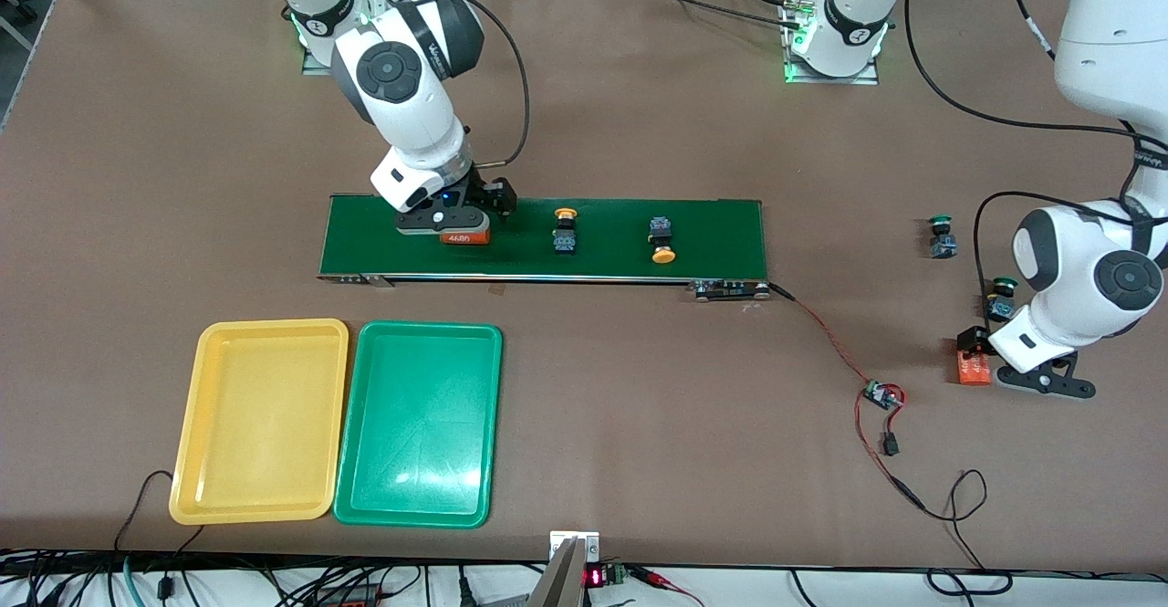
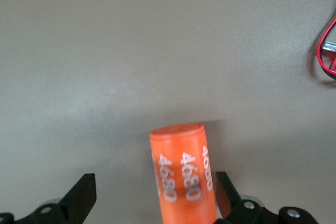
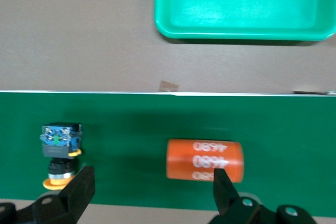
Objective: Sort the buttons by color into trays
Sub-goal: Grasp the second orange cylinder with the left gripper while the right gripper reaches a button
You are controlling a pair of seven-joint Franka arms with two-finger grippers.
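Here, the brown table [image 1: 639, 132] carries a long dark-green belt [image 1: 712, 233] near its middle. Nearer the front camera, toward the right arm's end, lie two trays side by side, almost touching: the yellow tray [image 1: 260, 420] and the green tray [image 1: 420, 424] (neither holds anything).

The right gripper [image 1: 444, 221] is low over the belt at its end toward the right arm, fingers spread, with an orange cylinder [image 1: 465, 237] lying on the belt below it; the right wrist view shows the cylinder [image 3: 205, 160] apart from both fingertips [image 3: 79, 187]. The left gripper [image 1: 1045, 379] is low over the bare table toward the left arm's end, fingers spread, with a second orange cylinder [image 1: 973, 370] lying between them, not pinched.

Two yellow buttons lie on the belt: one [image 1: 566, 228] near its middle, the other [image 1: 662, 240] toward the left arm's end. Two green buttons lie on the table off the belt: one [image 1: 942, 237] farther from the camera, one [image 1: 1002, 298] beside the left arm's wrist.
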